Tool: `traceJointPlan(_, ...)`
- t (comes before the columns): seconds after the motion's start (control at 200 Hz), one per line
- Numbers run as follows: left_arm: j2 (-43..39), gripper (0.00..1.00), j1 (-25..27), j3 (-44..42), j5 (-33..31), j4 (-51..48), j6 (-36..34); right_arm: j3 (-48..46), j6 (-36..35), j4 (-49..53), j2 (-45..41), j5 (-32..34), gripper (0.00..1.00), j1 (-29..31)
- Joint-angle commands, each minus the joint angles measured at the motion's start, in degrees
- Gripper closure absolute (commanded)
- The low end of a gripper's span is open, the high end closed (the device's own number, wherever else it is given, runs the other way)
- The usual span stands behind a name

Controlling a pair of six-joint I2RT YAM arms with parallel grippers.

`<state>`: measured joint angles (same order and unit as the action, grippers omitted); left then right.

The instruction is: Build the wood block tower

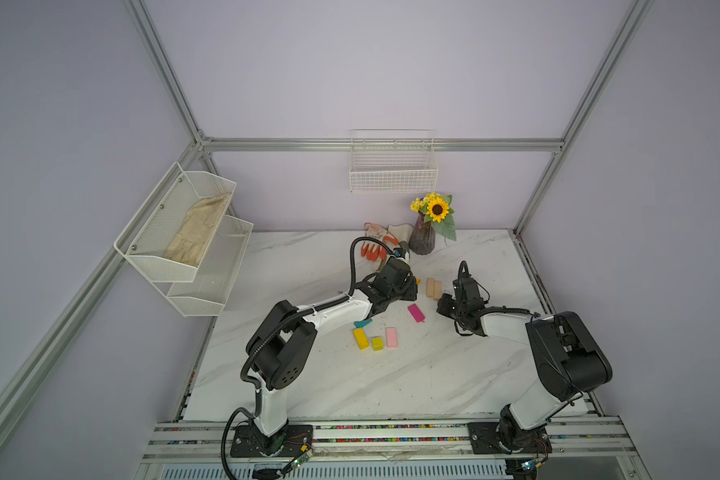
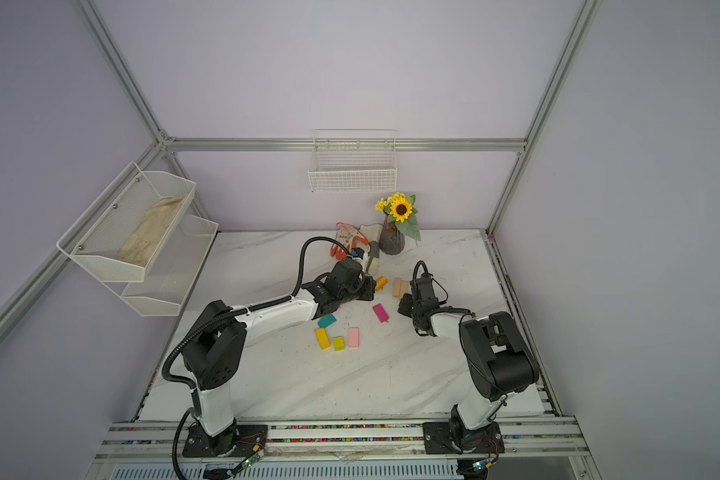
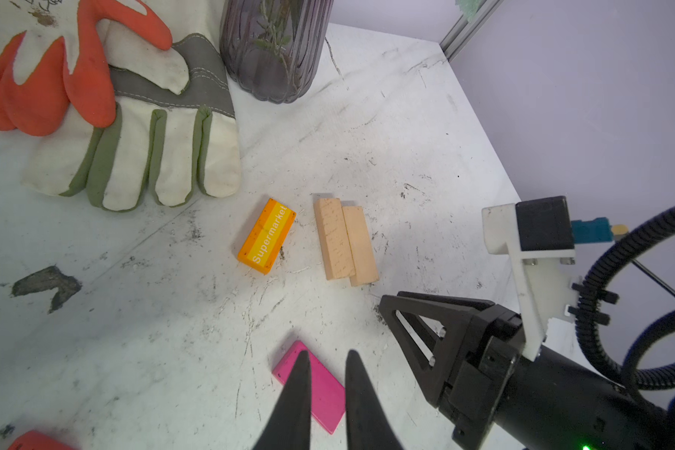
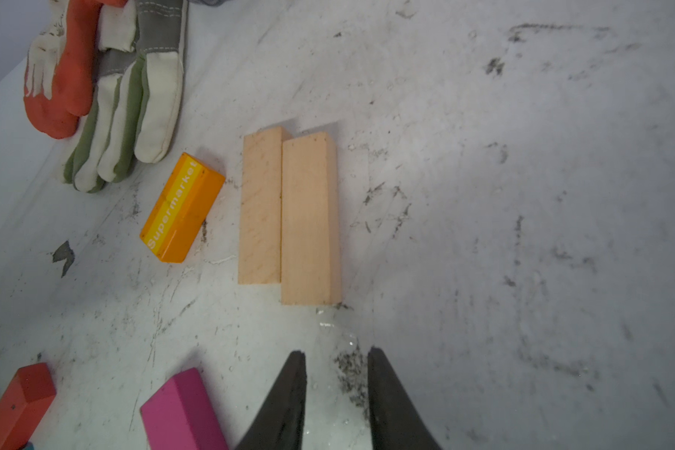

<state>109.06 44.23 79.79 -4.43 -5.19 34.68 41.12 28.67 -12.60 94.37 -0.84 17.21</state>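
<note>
Surface: scuffed white marble tabletop [image 1: 391, 382] inside a lilac-walled frame.
Unpainted pair: two tan bars [image 4: 289, 214] lie flat with their long sides touching, right of middle and nearer the far edge than the near one.
Printed piece: an orange block [image 4: 182, 212] marked "Supermarket" lies just beside them, apart and slightly askew.
Between the arms: a magenta bar [image 1: 415, 312] lies flat on the near-edge side of that pair; a red block [image 4: 20, 401] lies near it.
Middle cluster: teal piece [image 2: 327, 320], yellow bar [image 1: 360, 338], yellow cube [image 1: 377, 343] and pink bar [image 1: 391, 337], each flat on the marble.
Left side: the left gripper [image 3: 328, 356] hangs over the magenta bar, fingers drawn together, holding nothing.
Right side: the right gripper [image 4: 336, 352] sits low over bare marble by the near ends of the tan bars, fingers slightly parted, nothing between them.
Far edge: a dark purple vase [image 1: 422, 239] with a sunflower, with work gloves [image 3: 133, 156] beside it.
</note>
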Motion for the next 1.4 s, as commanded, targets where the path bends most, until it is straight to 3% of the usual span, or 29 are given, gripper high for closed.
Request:
traceJointPlan(0.0,-1.08,0.82,-0.62,-1.31,-0.54,2.37,-1.1,1.88,-0.28,1.42,1.39,1.16,0.7,0.28)
traceJointPlan(1.39,-1.51,0.83,-1.34,-1.96,0.36,2.96,-1.01,6.71,-0.54,3.28,6.56,3.04,0.71,0.45)
